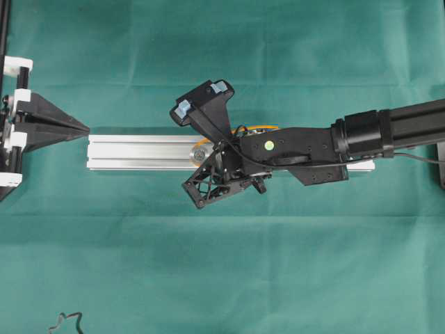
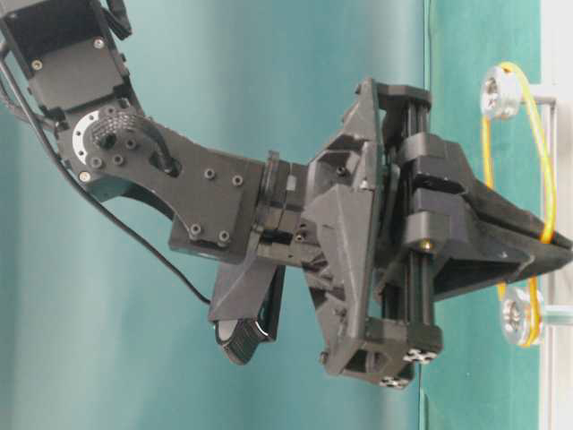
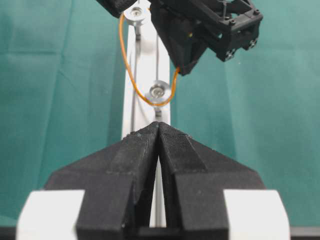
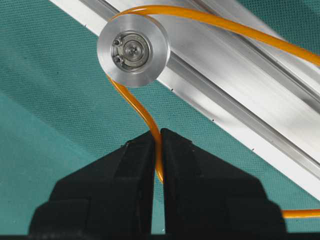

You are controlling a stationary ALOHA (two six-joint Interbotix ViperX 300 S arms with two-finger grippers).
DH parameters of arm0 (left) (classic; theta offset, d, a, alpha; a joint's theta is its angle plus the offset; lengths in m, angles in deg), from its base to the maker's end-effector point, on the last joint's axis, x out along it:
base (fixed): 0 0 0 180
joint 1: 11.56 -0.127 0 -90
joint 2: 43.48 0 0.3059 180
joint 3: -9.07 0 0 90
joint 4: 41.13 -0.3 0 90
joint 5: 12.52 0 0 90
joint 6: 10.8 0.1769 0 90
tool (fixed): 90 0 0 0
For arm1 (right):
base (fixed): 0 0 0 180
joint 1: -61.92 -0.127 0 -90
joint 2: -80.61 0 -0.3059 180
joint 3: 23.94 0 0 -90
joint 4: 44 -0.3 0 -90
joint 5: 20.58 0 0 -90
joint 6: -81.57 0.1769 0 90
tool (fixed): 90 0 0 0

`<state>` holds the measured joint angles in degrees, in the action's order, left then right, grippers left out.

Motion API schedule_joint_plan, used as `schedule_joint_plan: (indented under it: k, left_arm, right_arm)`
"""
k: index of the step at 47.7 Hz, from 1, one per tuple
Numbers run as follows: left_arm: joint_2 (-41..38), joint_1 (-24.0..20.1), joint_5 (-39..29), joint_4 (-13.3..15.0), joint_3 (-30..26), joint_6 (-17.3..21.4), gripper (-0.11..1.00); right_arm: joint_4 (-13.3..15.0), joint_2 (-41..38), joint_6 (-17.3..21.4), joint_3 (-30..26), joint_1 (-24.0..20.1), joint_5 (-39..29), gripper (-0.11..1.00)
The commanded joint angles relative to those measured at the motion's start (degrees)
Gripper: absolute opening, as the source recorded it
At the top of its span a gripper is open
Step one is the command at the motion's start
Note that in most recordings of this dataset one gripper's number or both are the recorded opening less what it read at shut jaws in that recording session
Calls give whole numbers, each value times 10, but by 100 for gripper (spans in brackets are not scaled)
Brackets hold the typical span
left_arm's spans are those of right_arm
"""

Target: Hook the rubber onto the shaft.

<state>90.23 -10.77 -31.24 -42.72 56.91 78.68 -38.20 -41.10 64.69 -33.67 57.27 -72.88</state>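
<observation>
Rubber (image 4: 150, 122) pinched in right gripper (image 4: 157, 137) beside pulley (image 4: 133, 50).

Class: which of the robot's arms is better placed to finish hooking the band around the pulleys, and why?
Right. Its hand is shut on the orange band right beside a pulley on the rail. The left hand is shut on nothing, off the rail's end.

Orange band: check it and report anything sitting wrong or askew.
The orange band wraps the pulley around its outer side. One strand leaves it below and runs off the silver rail over the green cloth, pinched in the shut right pincer. The loop hangs slack and lopsided rather than taut.
</observation>
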Motion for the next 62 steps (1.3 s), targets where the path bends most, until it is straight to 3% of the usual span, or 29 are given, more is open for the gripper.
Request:
schedule_joint_plan:
  k: [1, 13, 15, 25, 28, 62]
  left_arm:
    - [-4, 1, 3, -1, -18, 1, 0]
    - [-4, 1, 3, -2, -17, 1, 0]
    - [-4, 2, 3, -2, -17, 1, 0]
    - [-4, 2, 3, -1, -17, 2, 0]
    - [-4, 2, 3, -1, -17, 2, 0]
    - [-4, 2, 3, -1, -18, 1, 0]
  right_arm:
    - [3, 26, 0, -5, 0, 2, 6]
    - [2, 26, 0, -5, -1, 0, 11]
    - [3, 26, 0, -5, -1, -1, 19]
    - [4, 29, -1, -5, -2, -1, 81]
    - [5, 30, -1, -5, -3, -1, 94]
    - [11, 80, -10, -6, -5, -30, 91]
